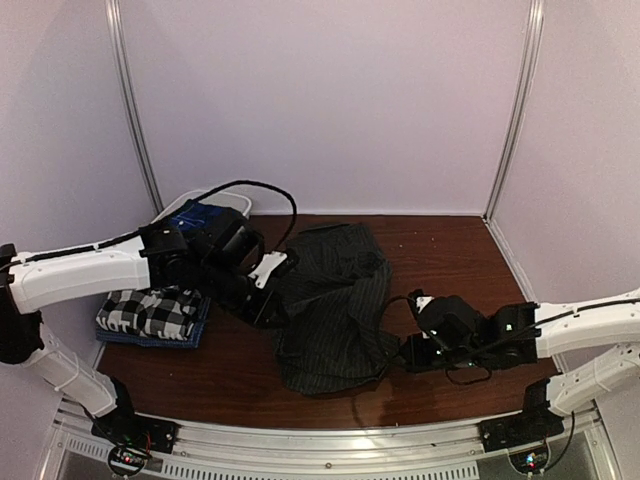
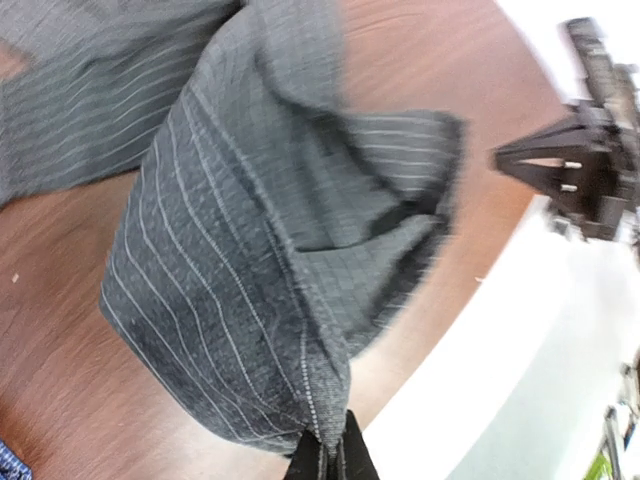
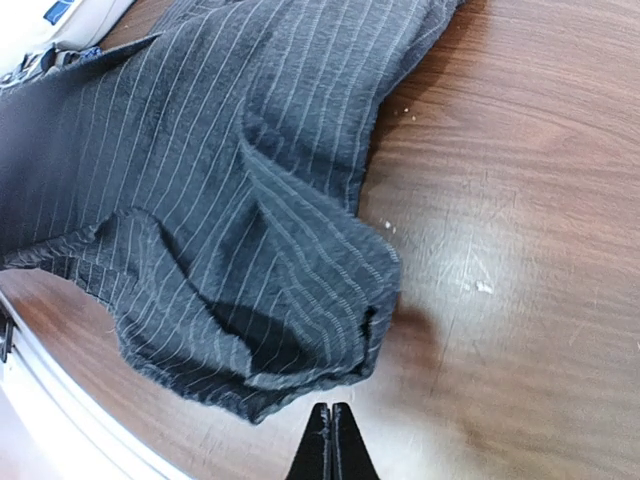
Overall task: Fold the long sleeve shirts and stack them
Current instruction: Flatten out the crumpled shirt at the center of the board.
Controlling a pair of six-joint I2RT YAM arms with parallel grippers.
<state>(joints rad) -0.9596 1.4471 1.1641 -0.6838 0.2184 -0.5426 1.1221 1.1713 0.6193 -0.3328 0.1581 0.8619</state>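
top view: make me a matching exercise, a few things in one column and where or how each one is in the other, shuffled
Things:
1. pinstriped shirt
2. checked shirt
3. left tool
4. white bin

Place or state:
a. folded, on the left side of the table
b. at the back left corner
c. spread loose, mid-table
d. shut on pinstriped cloth

Pairs: 1-c, 2-a, 3-d, 4-b

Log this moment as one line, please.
left gripper shut on pinstriped shirt | right gripper shut by its hem | checked shirt folded
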